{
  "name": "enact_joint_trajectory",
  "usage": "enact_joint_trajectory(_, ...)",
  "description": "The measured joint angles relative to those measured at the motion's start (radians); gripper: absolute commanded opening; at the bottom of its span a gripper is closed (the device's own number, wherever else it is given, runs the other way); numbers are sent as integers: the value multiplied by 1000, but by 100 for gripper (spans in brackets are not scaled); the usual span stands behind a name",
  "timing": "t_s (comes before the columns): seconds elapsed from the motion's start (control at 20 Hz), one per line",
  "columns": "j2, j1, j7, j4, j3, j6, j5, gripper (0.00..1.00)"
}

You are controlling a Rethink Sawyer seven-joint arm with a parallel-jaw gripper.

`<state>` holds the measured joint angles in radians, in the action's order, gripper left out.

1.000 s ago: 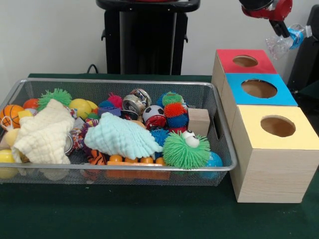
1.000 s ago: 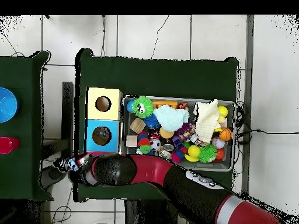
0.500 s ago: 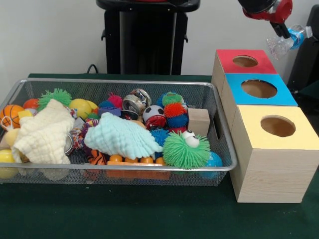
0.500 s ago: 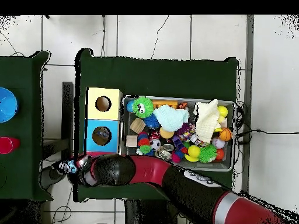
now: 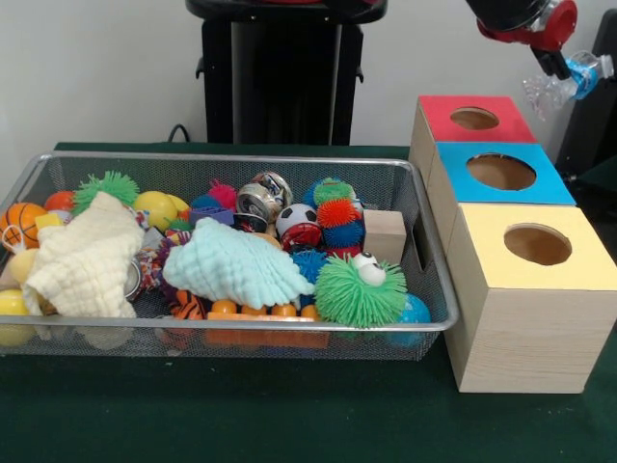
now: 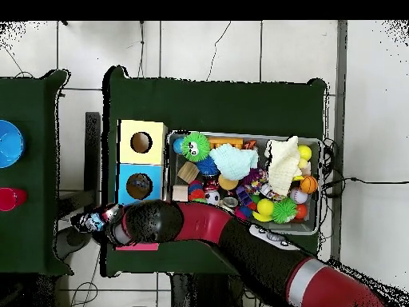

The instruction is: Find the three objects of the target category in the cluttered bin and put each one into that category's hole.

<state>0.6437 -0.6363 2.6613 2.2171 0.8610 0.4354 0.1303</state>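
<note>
Green-covered counter (image 5: 241,415) carries wire mesh bin (image 5: 424,241) crammed with toys, three wooden boxes beside it: red-topped box (image 5: 472,118), blue-topped box (image 5: 501,172), yellow-topped box (image 5: 535,246), each with round hole. Gripper (image 5: 569,82) up at top right, beyond red-topped box, fingers clenched on crumpled clear plastic bottle (image 5: 557,85) with blue label. Green spiky ball (image 5: 359,292) with googly eyes lies in bin's near corner.

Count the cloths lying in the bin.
2. A cream cloth lies at the bin's left end in the front view, and a pale mint cloth lies near the middle. More could be buried under the toys.
</note>
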Motion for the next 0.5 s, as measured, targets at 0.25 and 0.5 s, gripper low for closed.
enact_joint_trajectory(0.25, -9, 6, 0, -68, -25, 33, -34, 0)
enact_joint_trajectory(0.5, -16, 5, 0, -107, -41, 36, -71, 0)
